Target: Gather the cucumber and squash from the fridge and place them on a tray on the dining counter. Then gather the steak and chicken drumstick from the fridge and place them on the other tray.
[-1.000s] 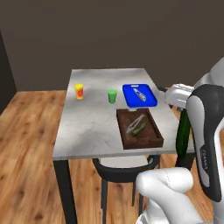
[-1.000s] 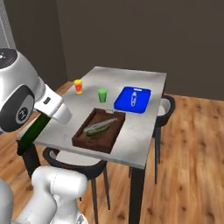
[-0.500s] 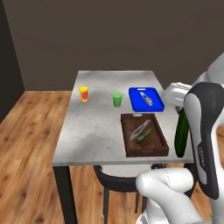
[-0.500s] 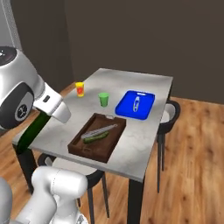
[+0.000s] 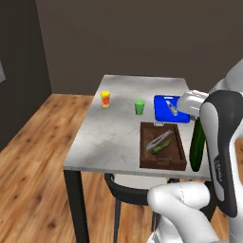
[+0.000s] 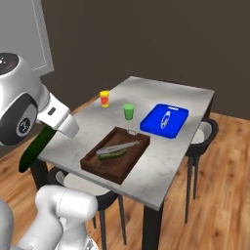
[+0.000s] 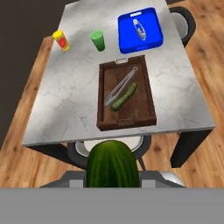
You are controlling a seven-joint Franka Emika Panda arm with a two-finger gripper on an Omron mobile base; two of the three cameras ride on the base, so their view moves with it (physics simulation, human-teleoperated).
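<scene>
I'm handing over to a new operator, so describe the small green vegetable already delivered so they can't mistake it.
On the grey marble table, find the brown wooden tray near the front edge, next to the blue tray. Inside it a short green cucumber lies beside silver tongs. It is far smaller than the big dark green squash hanging from the tool.

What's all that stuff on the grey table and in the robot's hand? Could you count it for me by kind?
Trays: 2, brown wooden tray, blue tray
Cups: 2, green cup, yellow cup
Green vegetables: 2, one small on the brown tray, one large in the gripper
Silver utensils: 2, tongs, one on blue tray
Total: 8
</scene>
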